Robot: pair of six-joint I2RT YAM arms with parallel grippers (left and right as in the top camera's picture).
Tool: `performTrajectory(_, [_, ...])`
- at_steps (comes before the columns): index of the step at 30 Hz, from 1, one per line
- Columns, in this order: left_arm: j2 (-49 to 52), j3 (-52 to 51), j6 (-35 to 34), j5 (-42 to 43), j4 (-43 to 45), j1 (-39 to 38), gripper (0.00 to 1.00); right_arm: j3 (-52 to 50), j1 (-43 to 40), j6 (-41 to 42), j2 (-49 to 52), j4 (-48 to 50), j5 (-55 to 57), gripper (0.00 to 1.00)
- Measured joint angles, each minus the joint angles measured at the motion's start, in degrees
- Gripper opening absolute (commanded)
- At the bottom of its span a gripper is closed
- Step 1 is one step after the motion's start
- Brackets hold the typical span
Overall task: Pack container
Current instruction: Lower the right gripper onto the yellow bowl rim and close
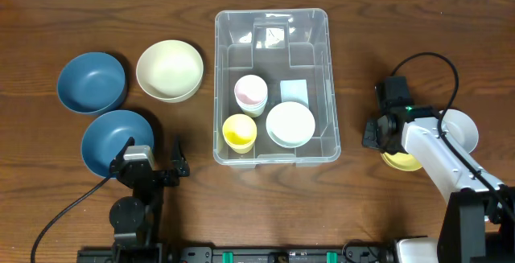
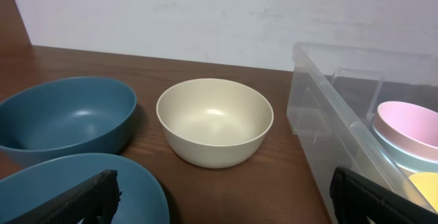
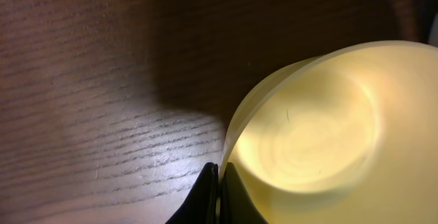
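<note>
The clear plastic container [image 1: 332, 86] stands mid-table and holds a pink cup [image 1: 250, 92], a yellow cup [image 1: 239, 131], a white dish [image 1: 290, 124] and a pale blue piece [image 1: 294, 91]. My right gripper [image 1: 375, 134] is to the right of it, shut on the rim of a yellow bowl [image 1: 400, 162]. In the right wrist view the two black fingers [image 3: 209, 196] pinch that thin rim, with the yellow bowl [image 3: 315, 128] on the right. My left gripper [image 1: 153, 165] is open at the front left; its view shows the container's wall [image 2: 321, 114] at right and a blue bowl's rim between the jaws [image 2: 226, 203], with the cream bowl beyond.
A cream bowl [image 1: 169, 70] and two blue bowls [image 1: 92, 81] [image 1: 113, 138] lie left of the container; the nearer blue bowl [image 2: 89, 183] is under my left finger. A white bowl [image 1: 463, 130] sits behind the right arm. Cables trail from both arms.
</note>
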Motion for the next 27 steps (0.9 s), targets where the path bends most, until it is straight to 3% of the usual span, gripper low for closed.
performTrajectory(15, [0.0,0.0,0.0,0.0,0.0,0.0,0.98,0.0,0.5,-0.02,0.0,0.22,0.39,0.01])
performTrajectory(22, [0.0,0.0,0.0,0.0,0.0,0.0,0.98,0.0,0.81,-0.83,0.02,0.48,1.31,0.21])
performTrajectory(27, [0.0,0.0,0.0,0.0,0.0,0.0,0.98,0.0,0.81,-1.09,0.02,0.52,1.75,0.23])
